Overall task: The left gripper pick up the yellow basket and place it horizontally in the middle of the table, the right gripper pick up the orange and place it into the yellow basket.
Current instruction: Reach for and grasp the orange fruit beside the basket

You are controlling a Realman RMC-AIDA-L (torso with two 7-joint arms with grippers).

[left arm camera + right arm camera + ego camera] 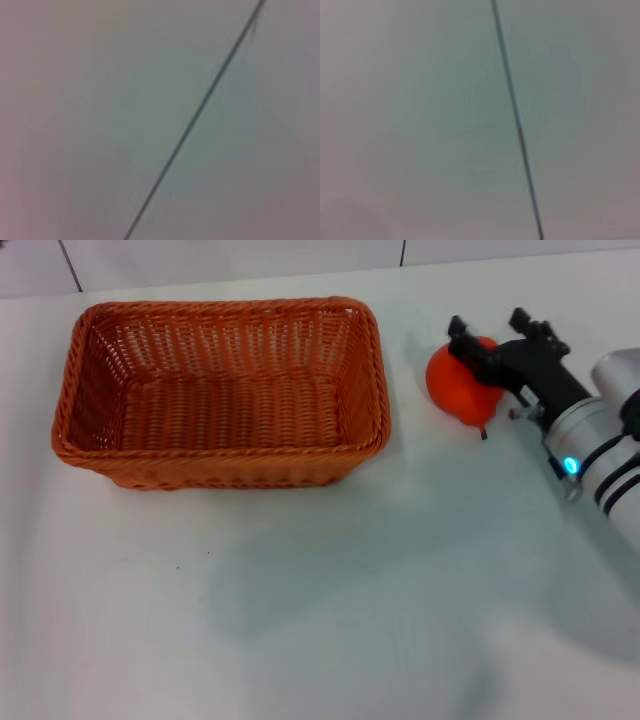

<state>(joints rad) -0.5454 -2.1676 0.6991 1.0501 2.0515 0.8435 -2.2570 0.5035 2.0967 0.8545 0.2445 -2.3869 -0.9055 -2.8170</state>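
The basket [222, 390], orange-brown wicker, stands empty on the white table [330, 600] at the back left, its long side across my view. The orange [455, 385] lies on the table to the basket's right, at the back right. My right gripper [488, 322], a black claw on a silver-white wrist with a blue light, reaches in from the right. Its two fingers are spread apart and one finger [475, 350] lies across the top of the orange. The left gripper is out of view. Both wrist views show only a pale blurred surface with a thin dark line.
A gap of bare table separates the basket from the orange. The wall's tiled base [300, 255] runs along the table's far edge.
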